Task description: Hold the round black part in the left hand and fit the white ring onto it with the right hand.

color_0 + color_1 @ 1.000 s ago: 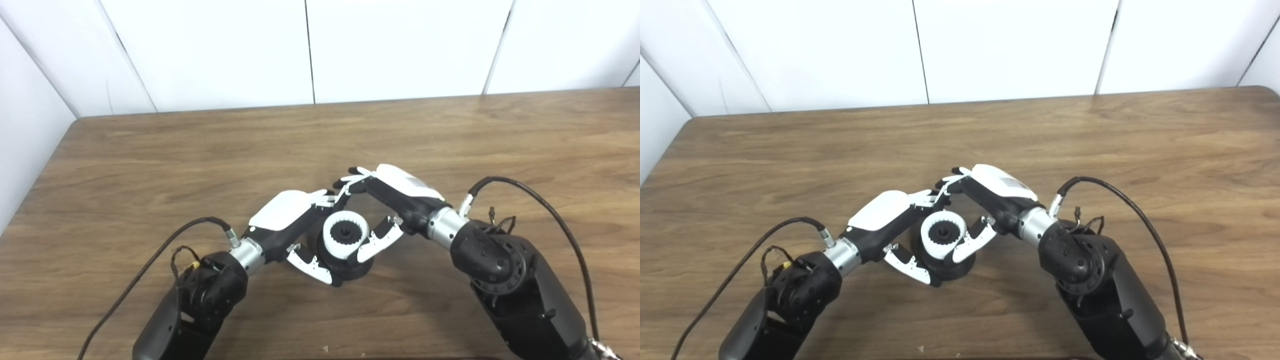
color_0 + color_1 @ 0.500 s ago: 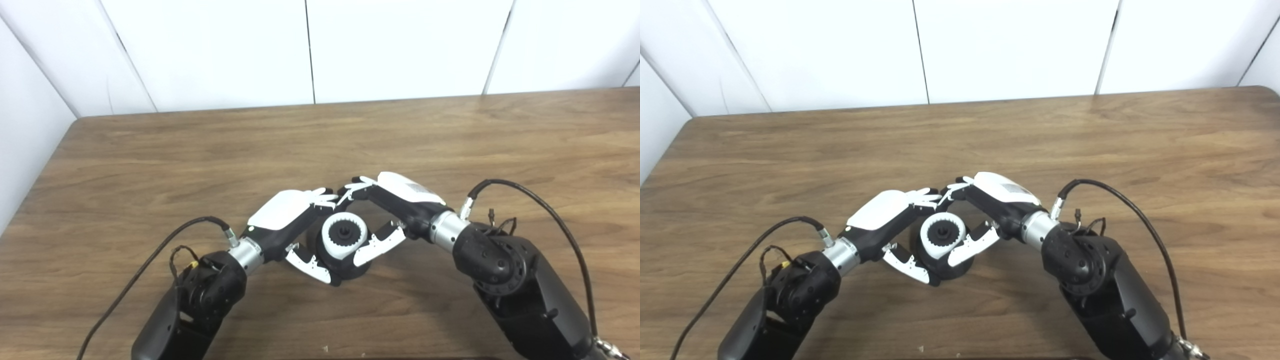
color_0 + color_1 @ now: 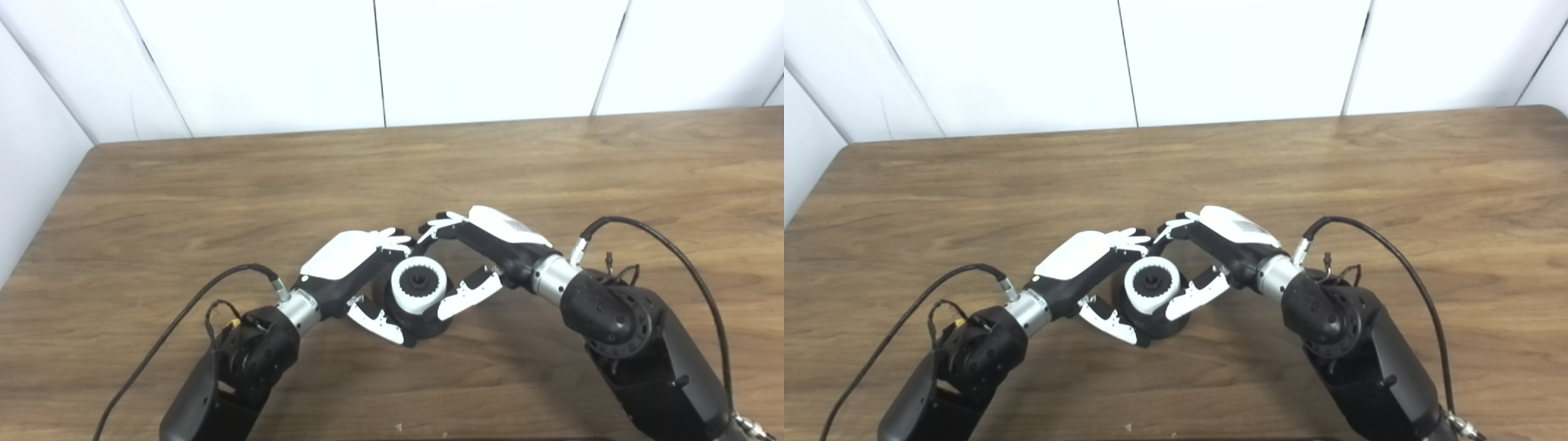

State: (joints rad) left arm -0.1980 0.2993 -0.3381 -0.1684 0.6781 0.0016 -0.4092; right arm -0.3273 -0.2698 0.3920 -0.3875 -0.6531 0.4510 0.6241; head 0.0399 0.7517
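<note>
The round black part (image 3: 422, 321) stands on the table with the white toothed ring (image 3: 418, 285) seated on top of it. My left hand (image 3: 346, 263) is shut on the black part, fingers curled round its far side and thumb (image 3: 375, 318) at its near left. My right hand (image 3: 493, 236) arches over from the right, open. Its fingertips (image 3: 436, 223) hover beyond the ring, apart from it, close to the left hand's fingertips. Its thumb (image 3: 467, 294) lies along the ring's lower right side, the tip at the black part's edge.
The wooden table (image 3: 184, 196) stretches wide to both sides and toward the white wall panels behind. Black cables (image 3: 661, 245) loop from both wrists over the tabletop. Nothing else lies on the table but small pale specks near its front edge.
The right hand has drawn slightly back to the right and its fingers sit lower. The left hand, black part and ring have shifted a little left and away.
</note>
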